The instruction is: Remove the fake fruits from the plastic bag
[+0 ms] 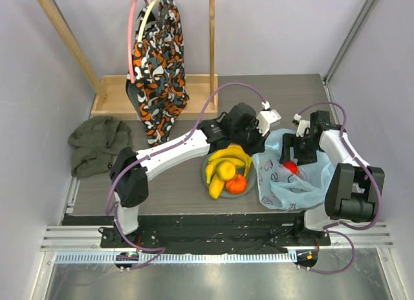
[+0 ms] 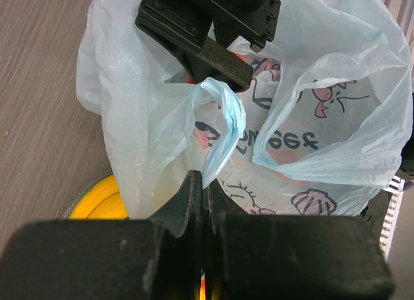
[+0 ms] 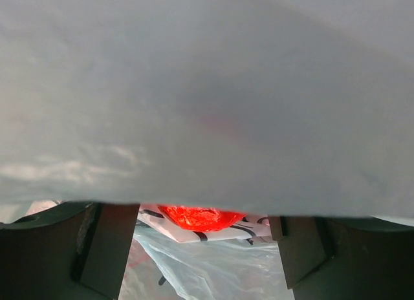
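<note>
**Right gripper poised at the apple, left gripper holding the bag open**

Right gripper (image 3: 204, 238): fingers apart, one on either side of the glossy red plastic apple (image 3: 197, 217). It is inside the crinkly translucent light-blue plastic bag (image 2: 123, 119), and film drapes over most of its camera.

Left gripper (image 2: 204, 187): jaws pressed together on a bag handle, lifting the mouth.

Judgement: hold the handle taut and lower until the pads flank the apple's widest part. Check that no film is trapped, then close gently, since the glossy skin may slip.

Apple: smooth, shiny and round, lying low in the bag.

Yellow plastic banana bunch (image 1: 231, 158) and small ribbed orange fruit (image 1: 237, 183) sit on the round plate (image 1: 204, 171) beside the bag.
</note>
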You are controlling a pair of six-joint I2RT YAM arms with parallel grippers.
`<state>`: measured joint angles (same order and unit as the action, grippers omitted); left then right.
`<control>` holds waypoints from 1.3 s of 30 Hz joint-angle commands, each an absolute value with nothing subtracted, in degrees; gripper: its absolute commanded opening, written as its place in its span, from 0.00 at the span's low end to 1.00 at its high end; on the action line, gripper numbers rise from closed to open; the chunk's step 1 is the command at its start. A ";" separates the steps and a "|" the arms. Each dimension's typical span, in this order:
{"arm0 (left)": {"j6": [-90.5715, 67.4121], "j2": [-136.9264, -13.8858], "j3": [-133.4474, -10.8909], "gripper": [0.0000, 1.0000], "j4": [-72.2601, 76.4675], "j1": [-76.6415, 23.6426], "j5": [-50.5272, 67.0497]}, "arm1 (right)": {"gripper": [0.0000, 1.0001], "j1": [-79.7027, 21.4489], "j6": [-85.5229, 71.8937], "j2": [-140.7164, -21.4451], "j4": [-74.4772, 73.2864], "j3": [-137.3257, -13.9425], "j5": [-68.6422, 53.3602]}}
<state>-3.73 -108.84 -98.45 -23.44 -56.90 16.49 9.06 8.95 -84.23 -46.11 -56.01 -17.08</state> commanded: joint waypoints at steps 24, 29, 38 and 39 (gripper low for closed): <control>-1.93 -110.92 -103.45 0.00 -22.06 -58.09 16.44 | 0.75 4.48 19.42 -93.34 -59.76 -62.49 -8.79; -1.85 -111.53 -103.88 0.00 -21.88 -58.10 16.35 | 0.52 4.48 21.26 -92.03 -60.55 -65.29 -8.61; -0.53 -113.38 -107.75 0.00 -21.80 -58.10 16.70 | 0.45 9.05 28.21 -90.97 -67.59 -82.34 -10.81; -0.44 -113.64 -108.28 0.00 -21.80 -58.10 16.70 | 0.51 9.49 28.21 -90.97 -67.67 -83.14 -10.81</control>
<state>-1.74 -113.01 -104.47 -23.53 -58.02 16.49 7.03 24.88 -93.34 -64.82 -76.75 -10.22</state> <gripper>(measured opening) 0.014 0.447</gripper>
